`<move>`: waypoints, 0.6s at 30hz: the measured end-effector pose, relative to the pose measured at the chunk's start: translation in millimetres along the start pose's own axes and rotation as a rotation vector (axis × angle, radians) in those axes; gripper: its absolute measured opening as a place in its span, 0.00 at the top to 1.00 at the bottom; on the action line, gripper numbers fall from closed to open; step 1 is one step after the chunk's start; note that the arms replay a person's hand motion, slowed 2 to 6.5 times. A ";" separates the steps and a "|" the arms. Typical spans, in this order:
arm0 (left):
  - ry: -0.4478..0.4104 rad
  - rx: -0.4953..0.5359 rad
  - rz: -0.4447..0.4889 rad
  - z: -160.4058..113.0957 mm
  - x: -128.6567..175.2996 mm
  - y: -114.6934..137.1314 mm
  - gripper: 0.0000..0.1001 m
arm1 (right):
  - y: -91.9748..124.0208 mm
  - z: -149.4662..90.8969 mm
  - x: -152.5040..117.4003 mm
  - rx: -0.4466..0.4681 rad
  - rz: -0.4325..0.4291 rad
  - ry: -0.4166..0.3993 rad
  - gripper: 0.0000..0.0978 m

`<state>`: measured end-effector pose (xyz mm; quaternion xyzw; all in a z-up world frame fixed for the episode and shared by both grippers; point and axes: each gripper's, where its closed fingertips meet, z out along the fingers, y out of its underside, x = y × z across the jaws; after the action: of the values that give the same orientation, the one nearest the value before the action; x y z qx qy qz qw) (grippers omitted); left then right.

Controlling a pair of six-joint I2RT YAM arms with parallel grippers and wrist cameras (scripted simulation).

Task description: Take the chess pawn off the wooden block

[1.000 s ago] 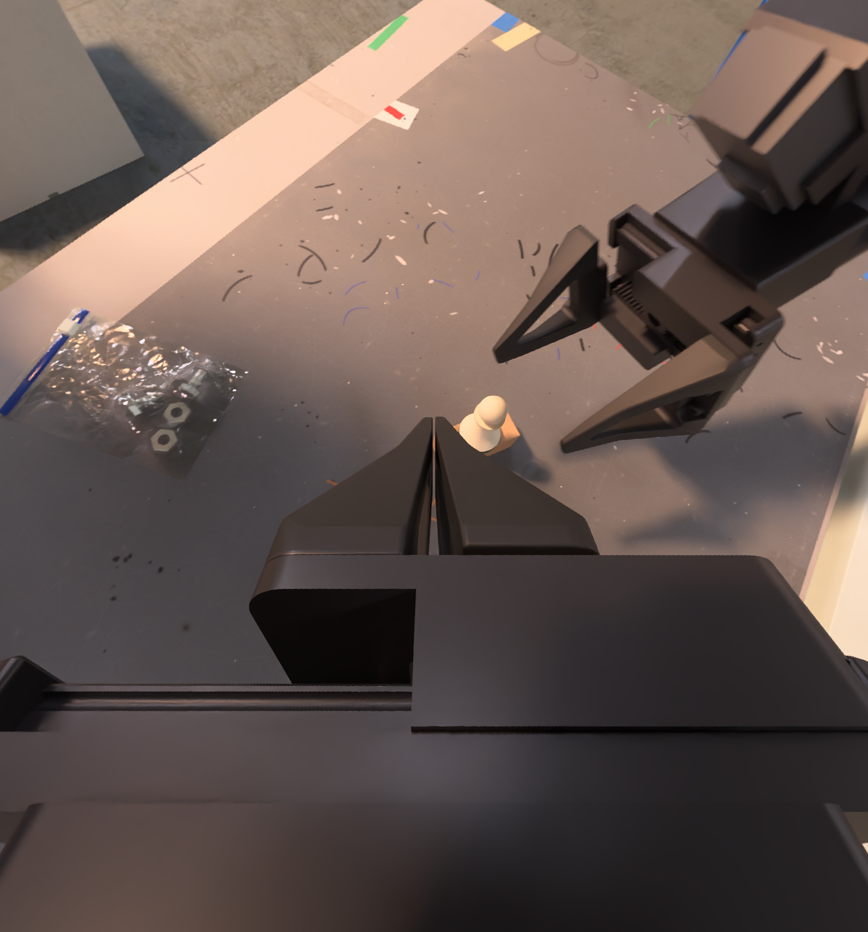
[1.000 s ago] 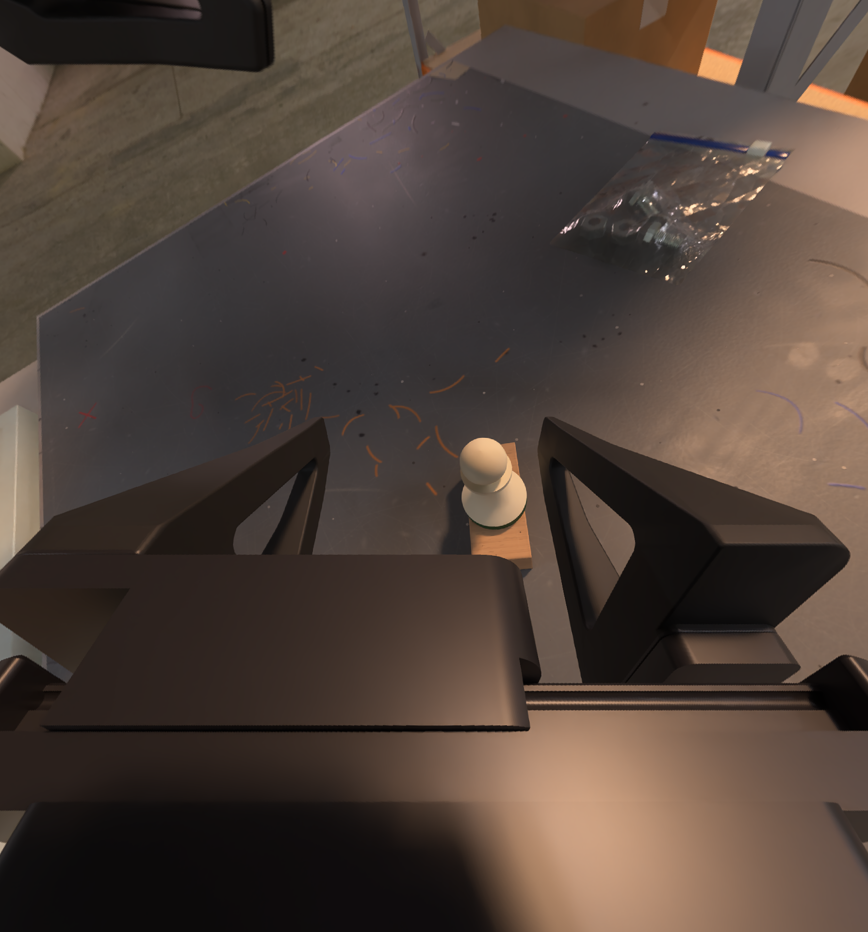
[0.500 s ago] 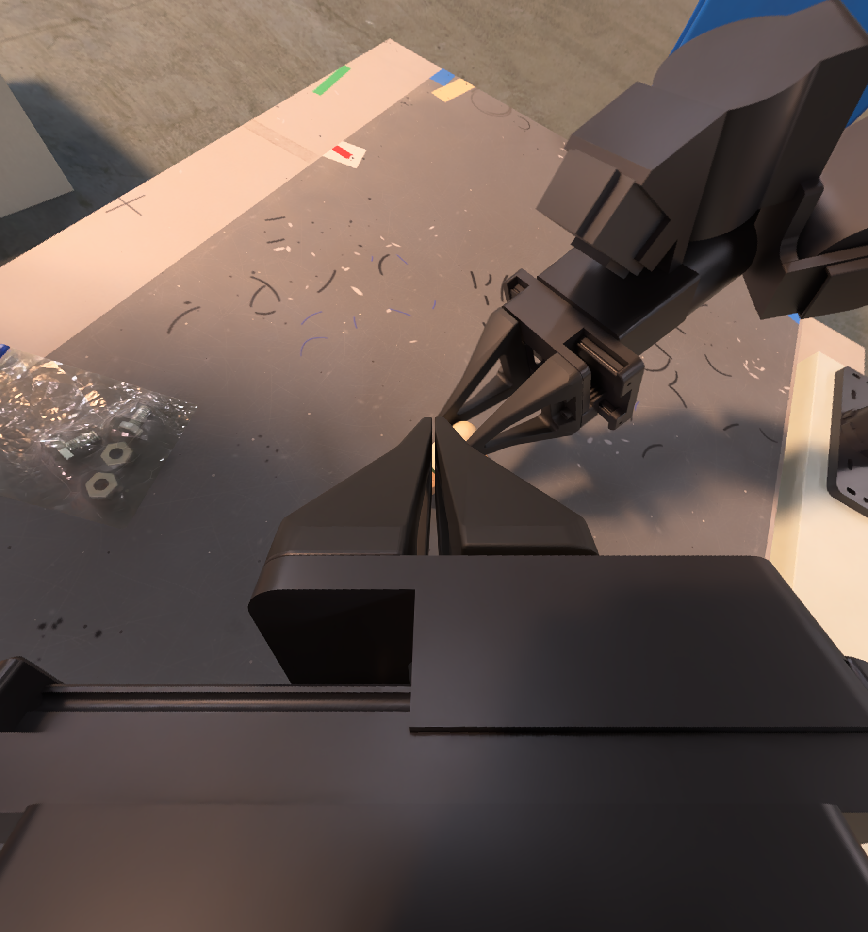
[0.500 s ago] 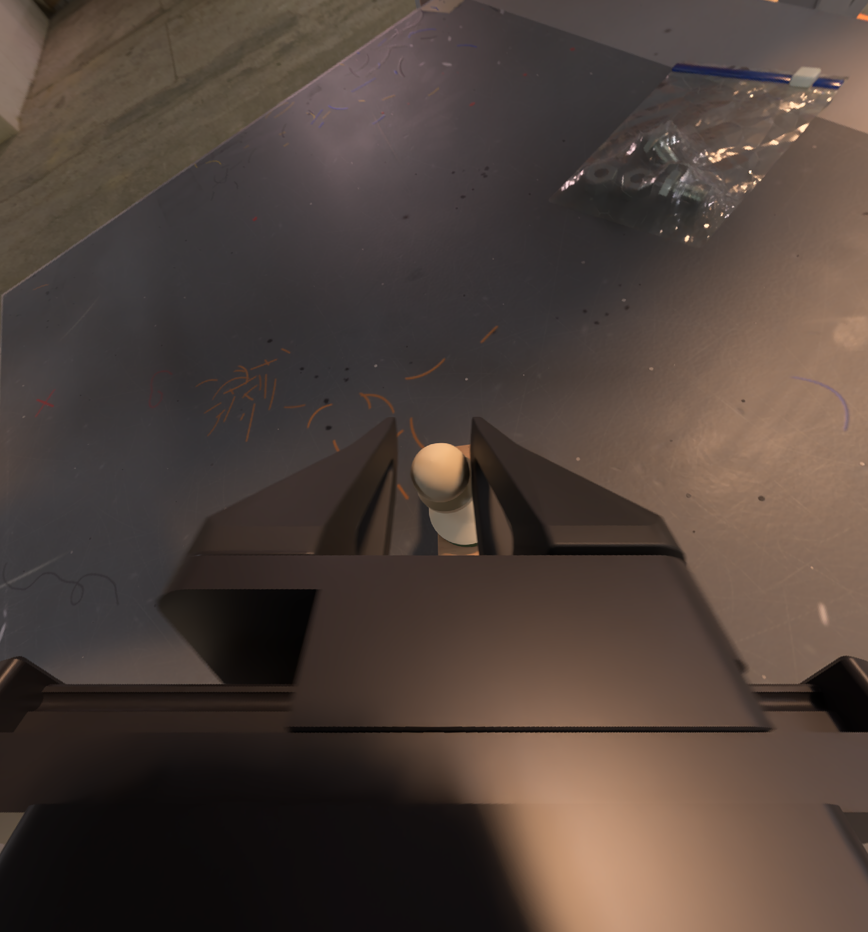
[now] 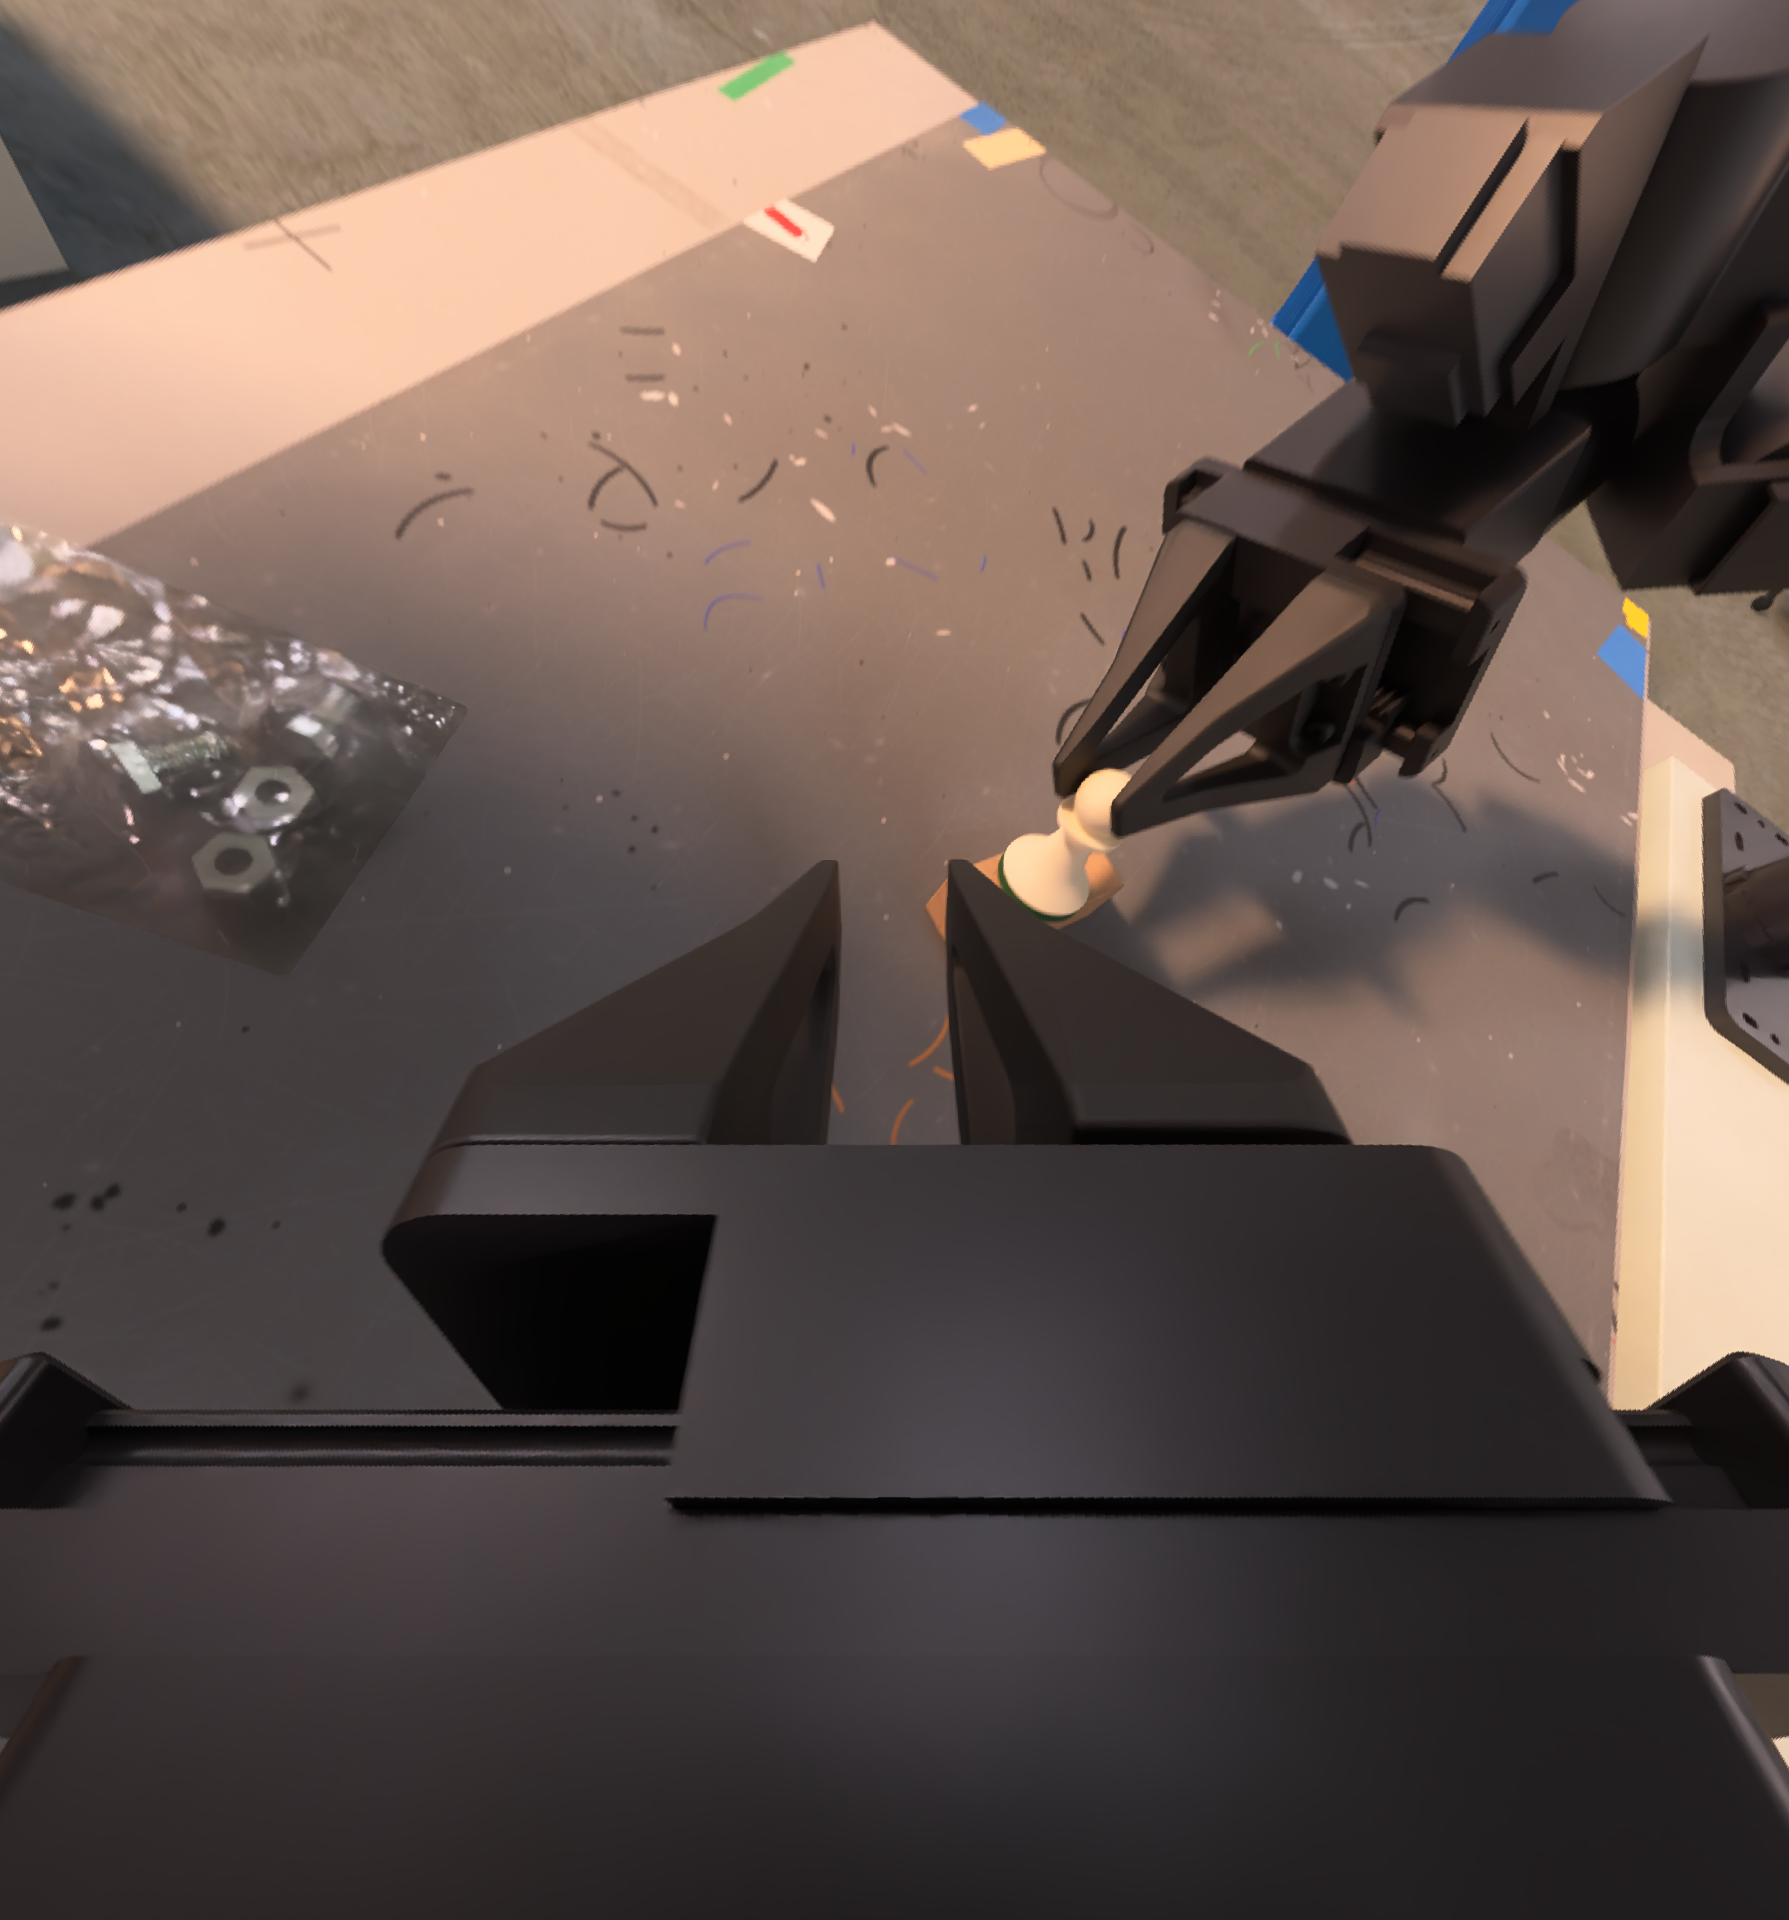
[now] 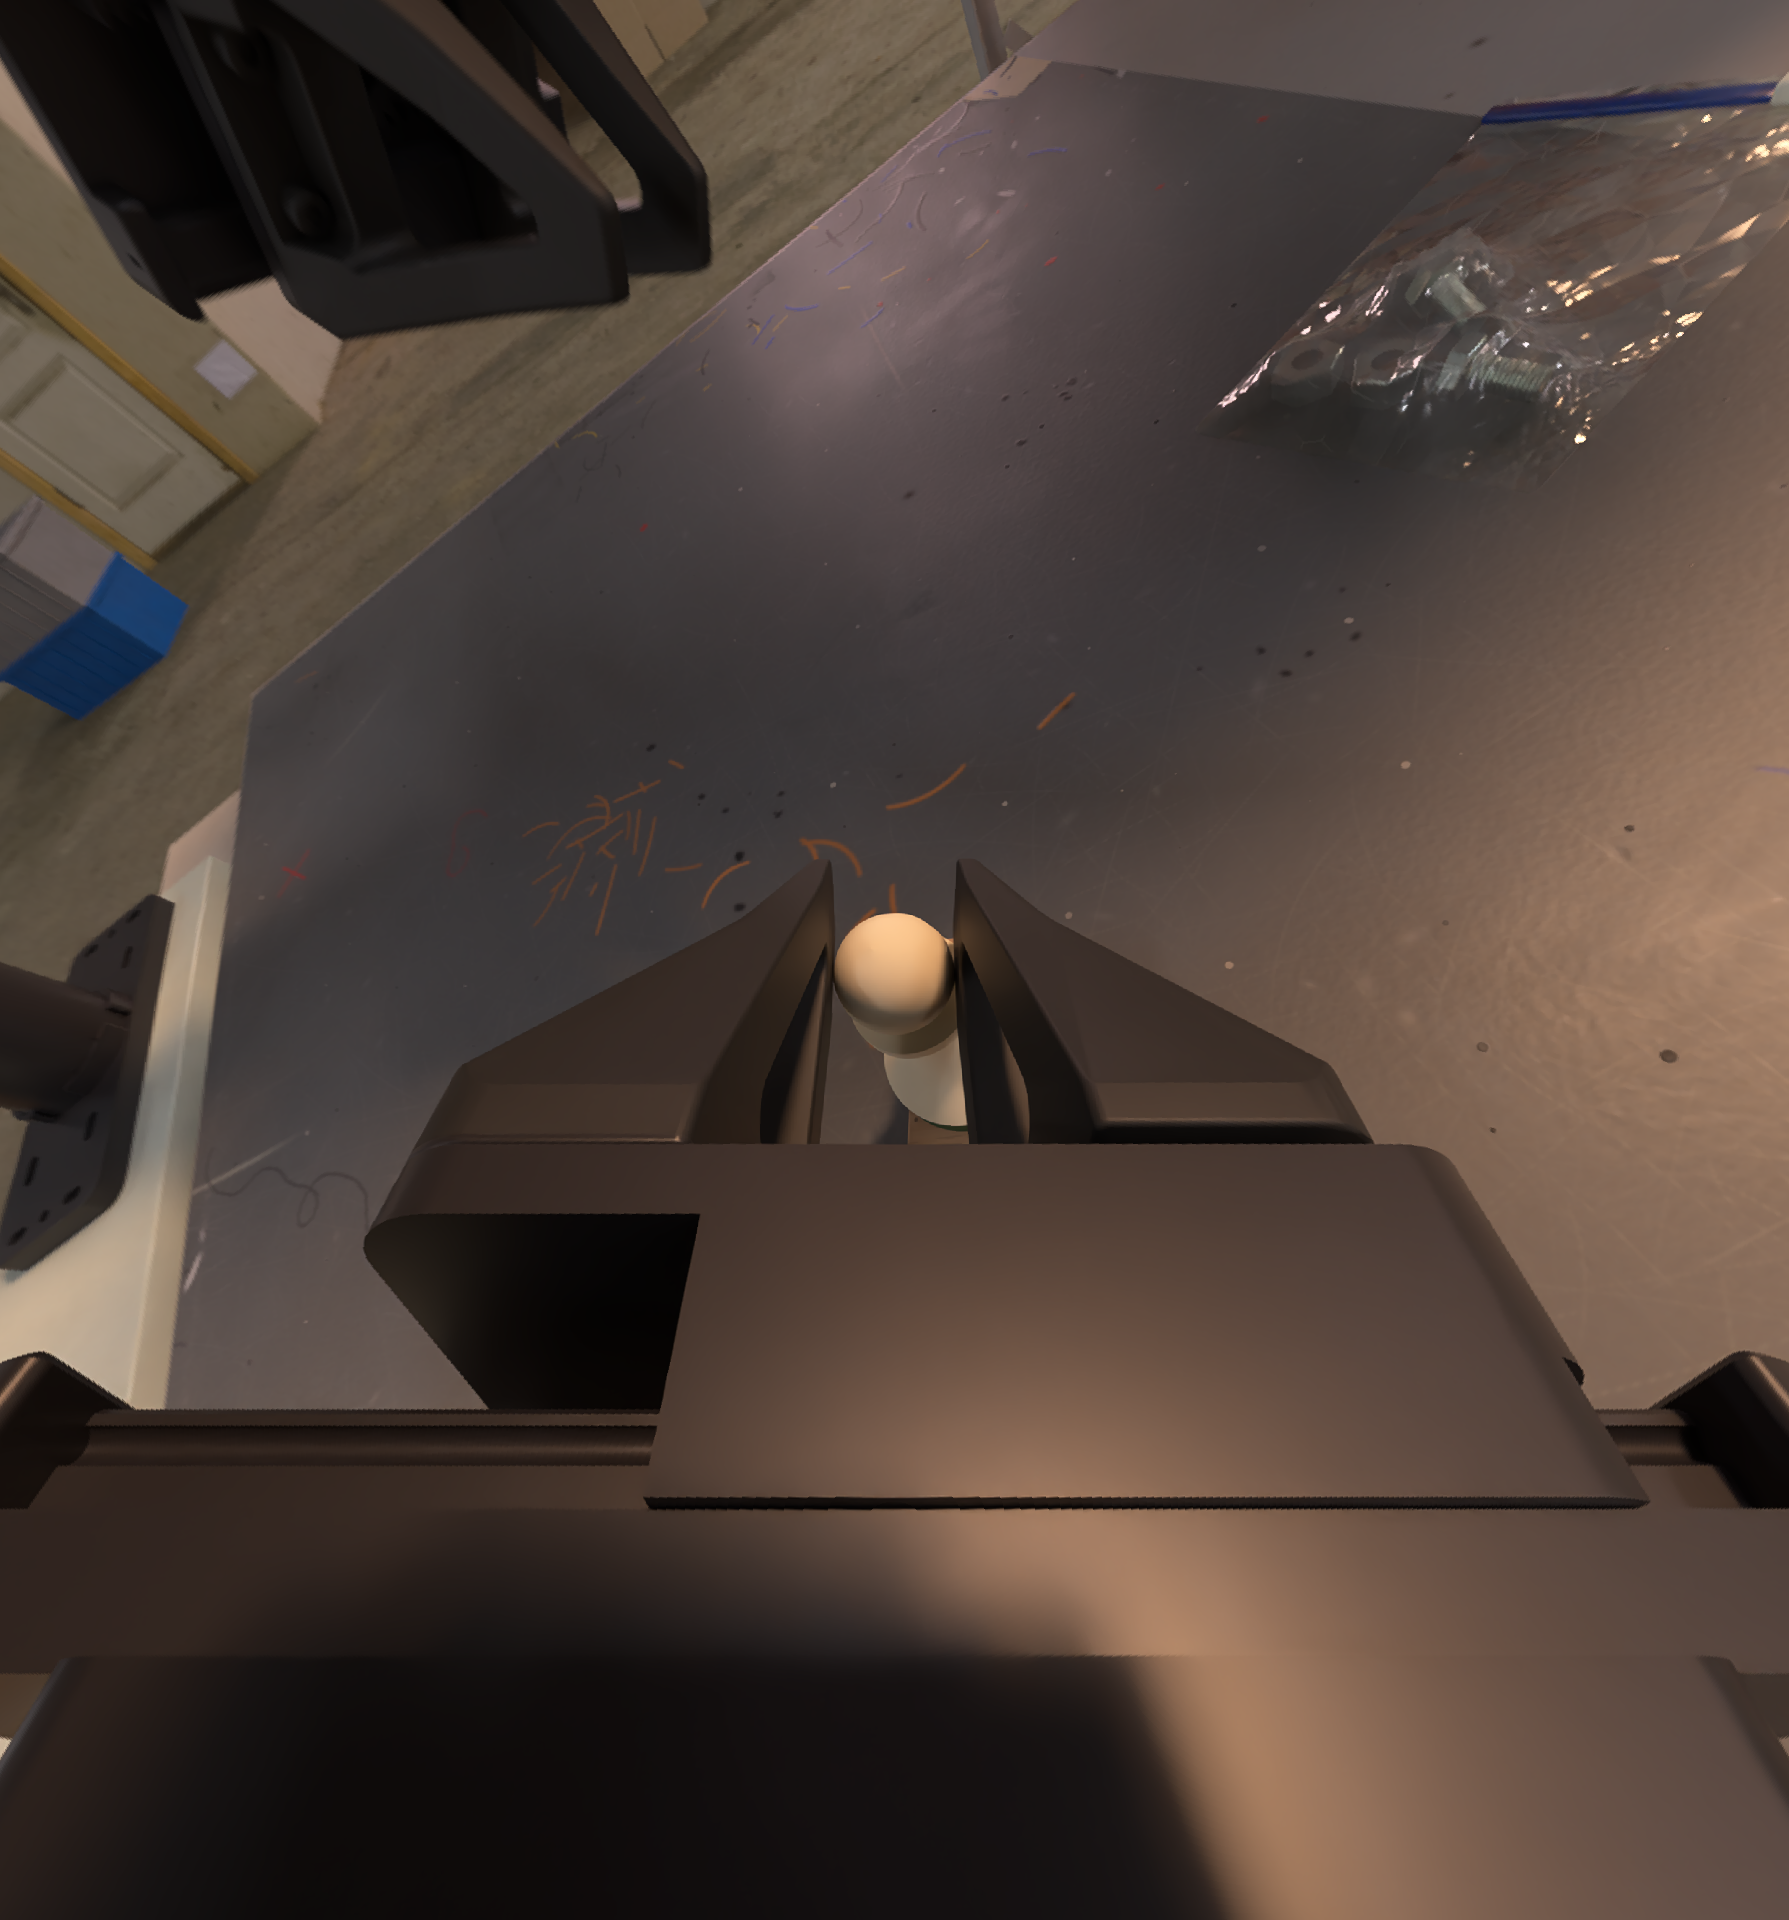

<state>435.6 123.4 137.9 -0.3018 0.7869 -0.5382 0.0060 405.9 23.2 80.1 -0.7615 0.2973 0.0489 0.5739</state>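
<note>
Dark bench point(image 5: 661, 644): right gripper point(image 5: 1089, 795) fingers clamp the chess pawn point(image 5: 1051, 857) head — axis tilted above the wooden block point(image 5: 1092, 896); left gripper point(image 5: 892, 883) slightly parted, empty.

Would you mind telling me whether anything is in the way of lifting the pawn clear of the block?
Nothing visible is. The right claw grips the pawn by its head above the wooden block. The left claw stands beside the block, open, not over the pawn.

Warm, low side light rakes the surface point(image 5: 661, 644); long soft shadows, glare on the bag point(image 6: 1513, 301), edges perhaps slightly blurred.
</note>
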 end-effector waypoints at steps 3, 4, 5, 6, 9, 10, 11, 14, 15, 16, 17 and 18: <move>0.009 -0.025 -0.015 -1.9 -10.2 10.8 0.74 | -0.8 -0.8 1.3 0.004 0.028 -0.019 0.80; 0.013 -0.029 -0.022 -3.1 -13.2 13.8 0.71 | -0.8 -1.1 1.5 0.005 0.034 -0.024 0.80; 0.019 -0.031 -0.029 -4.5 -15.6 16.4 0.68 | -0.9 -1.4 1.6 0.007 0.038 -0.028 0.80; 0.026 -0.032 -0.037 -5.9 -17.7 18.7 0.66 | -0.9 -1.7 1.7 0.008 0.042 -0.032 0.80; 0.046 -0.030 -0.051 -11.0 -23.7 24.1 0.62 | -0.8 -2.5 1.7 0.010 0.058 -0.046 0.80; 0.049 -0.029 -0.052 -13.1 -26.0 25.7 0.62 | -0.7 -2.8 1.7 0.010 0.066 -0.053 0.80; 0.048 -0.028 -0.052 -15.2 -28.3 27.1 0.61 | -0.6 -3.1 1.5 0.010 0.074 -0.060 0.80; 0.043 -0.030 -0.049 -23.1 -34.5 31.0 0.59 | 0.1 -4.3 0.7 0.008 0.098 -0.081 0.80; 0.043 -0.032 -0.048 -26.0 -36.0 32.0 0.58 | 0.4 -4.7 0.3 0.007 0.105 -0.087 0.80; 0.044 -0.034 -0.047 -29.1 -37.4 33.0 0.57 | 0.8 -5.2 -0.2 0.005 0.111 -0.093 0.80; 0.045 -0.037 -0.046 -32.1 -38.6 34.0 0.57 | 1.0 -5.6 -0.7 0.004 0.116 -0.097 0.80; 0.046 -0.040 -0.045 -35.3 -39.7 35.0 0.56 | 1.1 -6.0 -1.1 0.003 0.119 -0.102 0.80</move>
<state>439.9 180.7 110.5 -0.3069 0.7905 -0.5291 -0.0300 402.8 18.0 81.6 -0.7381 0.3125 0.1209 0.5856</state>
